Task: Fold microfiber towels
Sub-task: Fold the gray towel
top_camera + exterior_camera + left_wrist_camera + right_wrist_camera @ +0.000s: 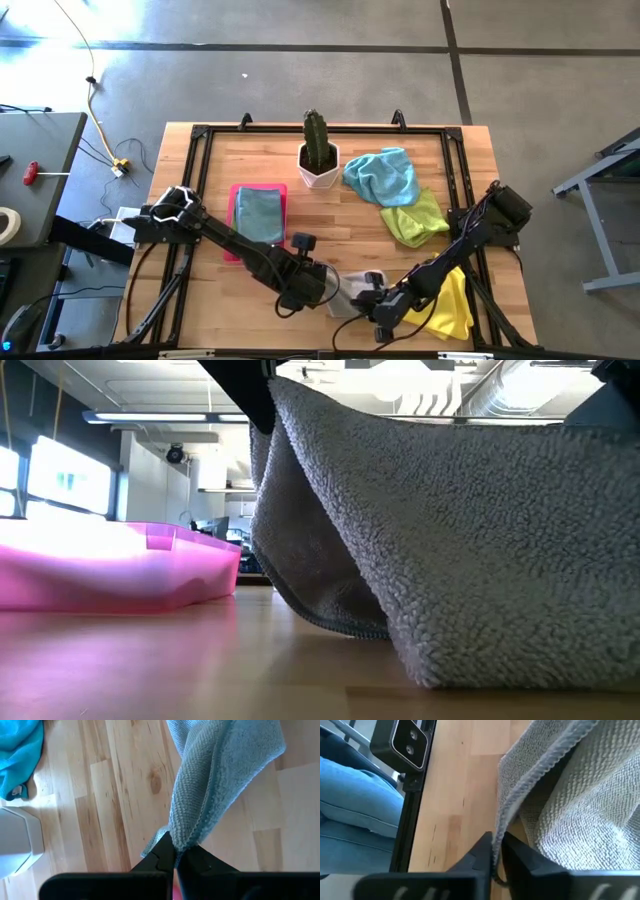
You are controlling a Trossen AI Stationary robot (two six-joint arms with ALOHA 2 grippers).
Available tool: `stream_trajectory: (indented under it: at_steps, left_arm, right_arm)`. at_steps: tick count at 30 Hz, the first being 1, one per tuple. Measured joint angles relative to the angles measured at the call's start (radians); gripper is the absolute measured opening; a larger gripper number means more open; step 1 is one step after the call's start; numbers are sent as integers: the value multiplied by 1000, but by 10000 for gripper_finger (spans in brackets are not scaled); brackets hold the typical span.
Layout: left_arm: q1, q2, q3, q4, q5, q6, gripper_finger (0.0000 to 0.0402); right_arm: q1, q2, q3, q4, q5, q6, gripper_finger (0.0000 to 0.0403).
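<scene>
A grey microfiber towel (480, 530) hangs between my two grippers near the table's front edge, with its lower fold resting on the wood. My left gripper (310, 288) is shut on one end of it and my right gripper (373, 303) is shut on the other. In the high view only a small pale patch of the towel (345, 297) shows between the arms. A folded grey-blue towel (259, 214) lies in the pink tray (233, 196). Light blue (383, 175), lime green (415, 217) and yellow (452, 300) towels lie loose at the right. My left gripper pinches a bunched part of the grey towel (181, 840) between its two fingers, several layers gathered together, coming at it from above on a steep slant. The cloth fans out from the fingertips (162, 851). My right gripper pinches the towel's stitched hem (498, 827) between its two fingertips, slanting down from the table's right. The hem runs away from the fingers (512, 851) and the cloth drapes slack beside them.
A white pot with a cactus (319, 158) stands at the far middle of the table. A black frame rail (409, 815) runs along the table's edge. A person's leg in blue cloth (355, 795) shows beyond the front edge.
</scene>
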State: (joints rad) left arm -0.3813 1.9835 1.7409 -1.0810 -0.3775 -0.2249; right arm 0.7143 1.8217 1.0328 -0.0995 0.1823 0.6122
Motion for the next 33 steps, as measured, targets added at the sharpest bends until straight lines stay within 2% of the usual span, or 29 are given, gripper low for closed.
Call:
stream_trajectory:
  at_steps: [2,5,10,14,21,25,27,29,33]
  left_arm:
    - [0,0,0,-5,5,0,0]
    - [-1,0,0,-38,28,-3,0]
    - [-8,0,0,-117,-6,17,0]
    - [-1,-2,26,-238,-147,8,0]
    - [23,-5,187,-471,-461,-5,0]
    - [38,-7,272,-491,-600,43,0]
    - [44,-9,308,-491,-631,53,0]
    - [49,-13,340,-491,-564,53,0]
    - [49,-12,364,-490,-215,95,0]
  right_arm:
    - [0,-1,0,-13,0,-2,6]
    - [0,-24,6,-57,1,29,6]
    - [0,-88,102,-317,41,16,2]
    - [-7,-109,258,-662,134,-9,1]
    - [-37,-110,569,-1239,381,21,0]
    - [-64,-110,701,-1475,506,98,0]
    - [-83,-119,729,-1461,542,112,0]
    - [-97,-127,743,-1411,460,76,0]
    - [-121,-126,748,-1349,143,-9,0]
